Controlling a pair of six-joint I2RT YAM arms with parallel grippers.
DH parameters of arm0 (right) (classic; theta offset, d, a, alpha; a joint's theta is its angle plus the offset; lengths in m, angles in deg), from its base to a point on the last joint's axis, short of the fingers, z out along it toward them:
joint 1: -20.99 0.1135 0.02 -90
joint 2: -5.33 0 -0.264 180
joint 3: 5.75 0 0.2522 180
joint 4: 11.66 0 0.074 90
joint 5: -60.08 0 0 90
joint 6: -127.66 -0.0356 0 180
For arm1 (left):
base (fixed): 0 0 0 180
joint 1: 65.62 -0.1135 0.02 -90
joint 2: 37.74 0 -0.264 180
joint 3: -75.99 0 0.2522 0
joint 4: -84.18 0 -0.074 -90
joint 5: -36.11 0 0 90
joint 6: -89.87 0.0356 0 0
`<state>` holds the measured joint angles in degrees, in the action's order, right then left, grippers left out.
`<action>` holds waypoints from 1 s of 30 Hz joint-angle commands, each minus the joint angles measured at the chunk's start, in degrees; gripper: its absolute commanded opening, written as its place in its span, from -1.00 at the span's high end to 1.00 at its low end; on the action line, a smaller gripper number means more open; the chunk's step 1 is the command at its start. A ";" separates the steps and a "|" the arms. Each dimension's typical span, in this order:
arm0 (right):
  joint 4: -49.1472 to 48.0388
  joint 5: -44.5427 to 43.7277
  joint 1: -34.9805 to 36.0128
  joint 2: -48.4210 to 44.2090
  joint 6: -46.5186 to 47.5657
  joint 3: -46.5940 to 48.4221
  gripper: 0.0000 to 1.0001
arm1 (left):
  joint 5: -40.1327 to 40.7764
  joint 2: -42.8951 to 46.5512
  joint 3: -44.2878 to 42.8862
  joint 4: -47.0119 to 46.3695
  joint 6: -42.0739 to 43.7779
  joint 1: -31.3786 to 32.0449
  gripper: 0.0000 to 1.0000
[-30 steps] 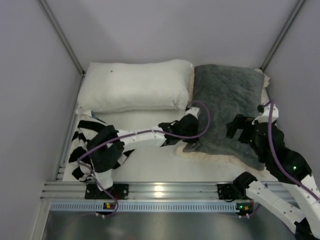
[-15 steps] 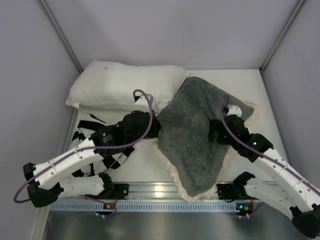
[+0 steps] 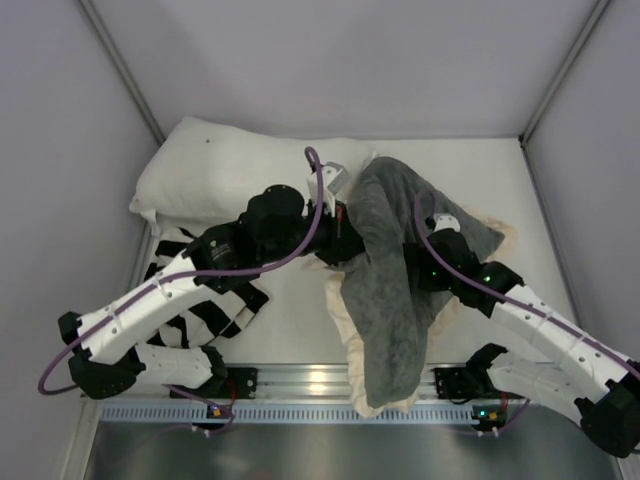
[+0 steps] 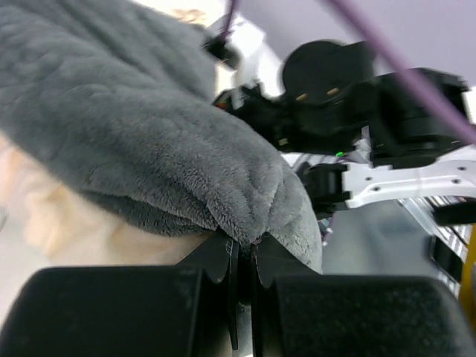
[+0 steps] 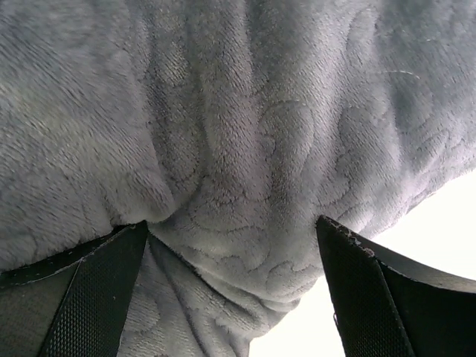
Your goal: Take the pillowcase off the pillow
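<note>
The pillowcase [image 3: 385,275] is bunched mid-table into a gray ridge running toward the near rail, cream ruffle showing along its edges; a fold is clamped between the closed jaws of the left gripper [image 4: 242,256]. The right gripper [image 5: 230,245] is pressed into the plush with jaws apart; the plain white pillow [image 3: 235,175] lies at far left beside the striped cloth [image 3: 215,310].

One pillowcase [image 3: 385,270], one white pillow [image 3: 215,175], one striped cloth [image 3: 200,305]

Gray plush pillowcase [image 5: 245,134] bulges between spread fingers [image 5: 82,297].
</note>
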<state>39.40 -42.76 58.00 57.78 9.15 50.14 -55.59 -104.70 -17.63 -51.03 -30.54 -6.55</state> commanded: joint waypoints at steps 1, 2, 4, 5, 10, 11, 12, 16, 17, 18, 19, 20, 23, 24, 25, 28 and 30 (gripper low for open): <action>-7.59 1.86 1.92 0.21 -0.58 4.80 -0.82 | -13.41 -3.43 -10.13 -15.29 0.53 0.26 1.00; -7.68 1.68 2.09 -0.32 -0.67 5.07 -0.82 | -14.64 -4.49 -14.06 -15.29 0.62 0.26 1.00; -7.42 1.50 2.10 -1.99 -0.32 6.38 -0.82 | -14.57 -7.39 -17.95 -14.33 1.32 0.26 1.00; -6.89 0.20 2.18 -2.34 0.47 7.17 -0.82 | -13.61 -8.35 -23.19 -13.11 1.93 0.34 1.00; -2.32 -3.95 2.10 -3.49 2.23 12.27 -0.85 | -10.26 -12.14 -35.88 -7.65 4.57 0.26 1.00; -2.23 -2.99 2.10 -3.40 2.41 12.27 -0.85 | -9.74 -12.14 -37.12 -7.47 4.57 0.26 1.00; -2.23 -2.20 2.10 -3.40 2.32 12.10 -0.85 | -8.69 -11.71 -38.61 -7.47 4.40 0.26 1.00; -3.28 0.18 2.18 -1.82 1.62 11.22 -0.85 | -7.10 -8.90 -38.54 -7.82 3.08 0.26 1.00; -3.55 0.88 2.10 -1.82 1.36 11.13 -0.84 | -7.18 -8.46 -38.36 -7.74 2.73 0.26 1.00; -4.33 1.24 2.18 -1.91 1.18 10.87 -0.84 | -8.05 -7.23 -37.66 -8.00 1.95 0.34 1.00; -4.69 1.76 2.18 -2.08 1.09 10.69 -0.84 | -8.50 -6.61 -37.48 -8.26 1.59 0.26 1.00; -5.30 3.42 2.18 -2.17 1.00 10.61 -0.84 | -8.76 -6.00 -37.48 -8.35 1.50 0.26 1.00; -8.02 7.98 2.62 -1.74 1.35 10.34 -0.84 | -8.41 -2.84 -37.39 -9.14 0.62 0.26 1.00; -8.64 9.40 3.06 -1.04 1.53 10.69 -0.84 | -8.41 -1.43 -37.39 -9.84 0.79 0.26 1.00; -9.78 10.89 3.41 0.88 1.44 10.95 -0.84 | -8.33 -0.72 -37.48 -10.19 0.71 0.26 1.00; -11.98 15.73 5.87 4.59 0.22 12.18 -0.83 | -8.85 0.07 -38.96 -11.34 0.71 0.26 1.00; -13.91 17.14 8.85 5.56 -1.18 12.80 -0.83 | -10.43 -1.15 -39.76 -11.16 -0.08 0.34 1.00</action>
<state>31.71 -31.35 62.81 60.80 9.89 60.76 -63.28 -108.13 -52.45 -47.12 -28.88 -6.70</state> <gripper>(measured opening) 0.919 0.044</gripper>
